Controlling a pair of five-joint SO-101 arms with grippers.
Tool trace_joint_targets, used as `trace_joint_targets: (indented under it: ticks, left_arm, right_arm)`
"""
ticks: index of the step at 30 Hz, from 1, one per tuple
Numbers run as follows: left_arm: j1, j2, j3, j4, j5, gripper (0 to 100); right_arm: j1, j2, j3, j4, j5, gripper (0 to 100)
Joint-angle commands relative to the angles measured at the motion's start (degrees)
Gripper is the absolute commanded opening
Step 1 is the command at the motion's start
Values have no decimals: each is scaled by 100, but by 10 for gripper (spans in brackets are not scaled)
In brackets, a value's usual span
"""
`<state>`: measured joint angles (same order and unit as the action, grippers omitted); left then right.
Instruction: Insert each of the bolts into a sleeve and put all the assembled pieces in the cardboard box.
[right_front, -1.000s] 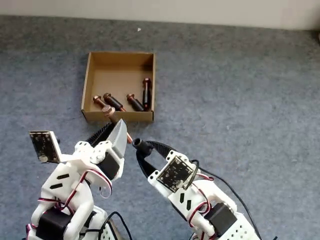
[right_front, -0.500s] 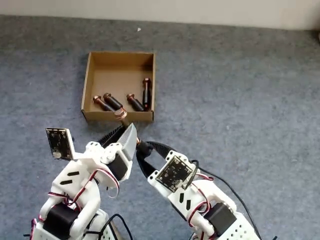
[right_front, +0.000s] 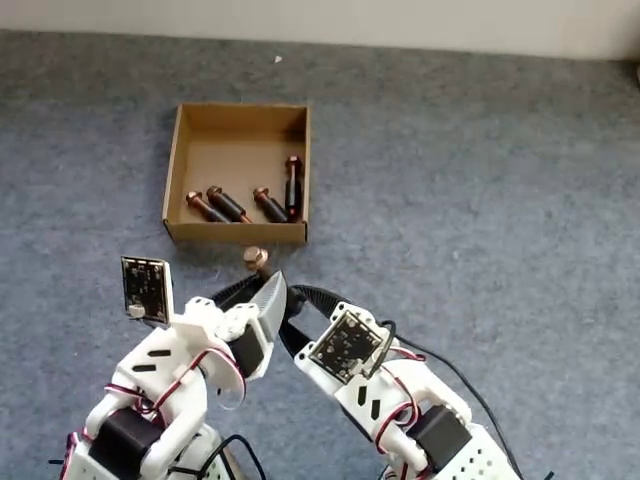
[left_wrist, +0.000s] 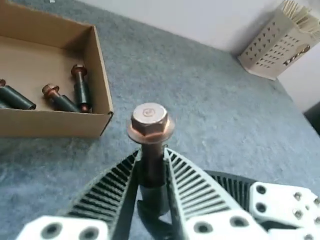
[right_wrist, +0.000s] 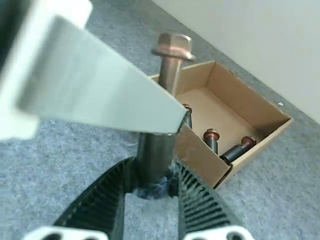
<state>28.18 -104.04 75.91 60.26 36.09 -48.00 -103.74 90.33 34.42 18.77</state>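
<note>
Grey carpet (right_front: 500, 200) covers the work surface. One cardboard box (right_front: 172, 170) rests on it and contains four assembled pieces (right_front: 228, 204), all lying in its near half. One bolt (left_wrist: 150, 122) is held outside the box, just beside the near wall, head uppermost. The left gripper (left_wrist: 152, 156) is clamped on the bolt shank. The right gripper (right_wrist: 150, 175) is closed around one dark sleeve (right_wrist: 155, 150) directly beneath the bolt. The shank meets the sleeve top; insertion depth cannot be determined.
</note>
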Motion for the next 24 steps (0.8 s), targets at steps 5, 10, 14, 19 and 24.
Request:
trace_joint_targets:
  ticks: [5, 10, 14, 19, 24]
  left_arm:
    - [57, 4, -57, 686, -158, 265]
    - [-110, -4, -75, 765, -158, 266]
    - [-892, -4, -347, 756, -158, 266]
    - [-2149, -4, -312, 782, -167, 266]
    - [-2985, -4, 347, 747, -167, 248]
  right_arm:
    - [48, -101, -251, -224, 26, 5]
    - [435, -101, -251, -224, 18, 5]
    - [708, -48, -224, -207, 18, 5]
    - [971, -31, -251, -215, 18, 5]
    - [980, 462, -646, -268, 62, 5]
